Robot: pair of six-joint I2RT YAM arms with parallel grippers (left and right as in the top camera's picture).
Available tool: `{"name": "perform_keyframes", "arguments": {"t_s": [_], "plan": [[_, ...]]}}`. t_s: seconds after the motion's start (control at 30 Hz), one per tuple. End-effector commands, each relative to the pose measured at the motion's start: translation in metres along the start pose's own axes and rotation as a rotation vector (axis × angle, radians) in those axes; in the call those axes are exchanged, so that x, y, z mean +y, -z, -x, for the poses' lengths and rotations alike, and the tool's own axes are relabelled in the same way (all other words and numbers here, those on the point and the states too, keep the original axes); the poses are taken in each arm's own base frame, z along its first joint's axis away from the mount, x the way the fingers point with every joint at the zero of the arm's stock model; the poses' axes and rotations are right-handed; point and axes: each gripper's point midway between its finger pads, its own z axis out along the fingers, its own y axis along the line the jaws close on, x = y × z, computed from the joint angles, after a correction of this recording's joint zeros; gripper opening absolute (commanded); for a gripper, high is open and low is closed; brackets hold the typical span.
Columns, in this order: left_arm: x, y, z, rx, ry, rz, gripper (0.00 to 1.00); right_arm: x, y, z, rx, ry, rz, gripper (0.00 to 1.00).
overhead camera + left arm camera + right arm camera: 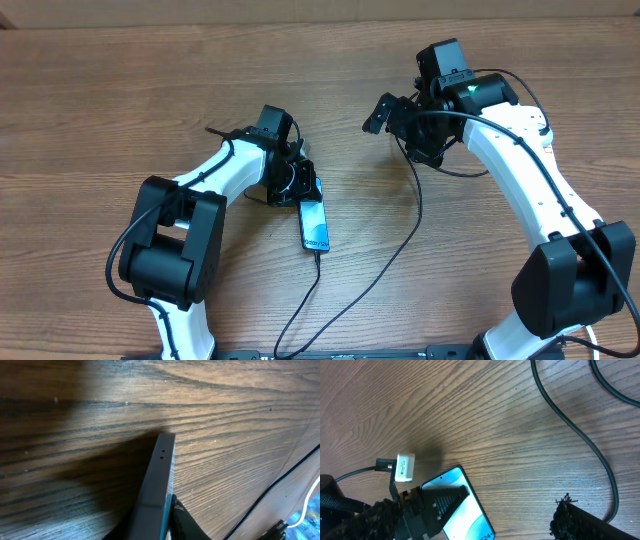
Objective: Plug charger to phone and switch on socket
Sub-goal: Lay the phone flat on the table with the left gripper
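The phone [314,228] shows its cyan screen at the table's middle. My left gripper [303,192] is shut on its far end. In the left wrist view the phone [159,470] is seen edge-on between my left gripper's fingers [167,522]. The charger's thin black cable [300,308] meets the phone's near end and looks plugged in. It runs toward the front edge. My right gripper [403,130] is open and empty above the table to the right. In the right wrist view it [475,520] looks down on the phone [472,512]. The socket is out of view.
The charger's black cable [418,215] loops back from the front edge to beneath the right gripper; it also shows in the right wrist view [580,440]. A small white connector [405,467] sits on the left wrist's cable. A thin white cord [311,502] shows at the left wrist view's right edge.
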Motion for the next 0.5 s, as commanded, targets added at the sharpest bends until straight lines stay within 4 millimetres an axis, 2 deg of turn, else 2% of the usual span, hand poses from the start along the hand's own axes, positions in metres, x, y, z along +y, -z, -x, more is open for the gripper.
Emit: {"name": "perform_keyframes", "arguments": {"t_s": [0.0, 0.17, 0.47], "plan": [[0.0079, -0.0078, -0.0036, 0.018, -0.005, 0.029, 0.20, 0.0045, 0.0104, 0.0033, -0.032, 0.022, 0.013, 1.00], [0.0079, -0.0078, -0.0037, 0.018, -0.005, 0.029, 0.20, 0.0045, 0.0104, 0.0033, -0.032, 0.022, 0.013, 1.00], [0.0086, -0.0078, -0.0049, 0.023, -0.002, 0.032, 0.29, 0.0044, 0.0104, 0.0032, -0.032, 0.022, 0.012, 1.00]]}}
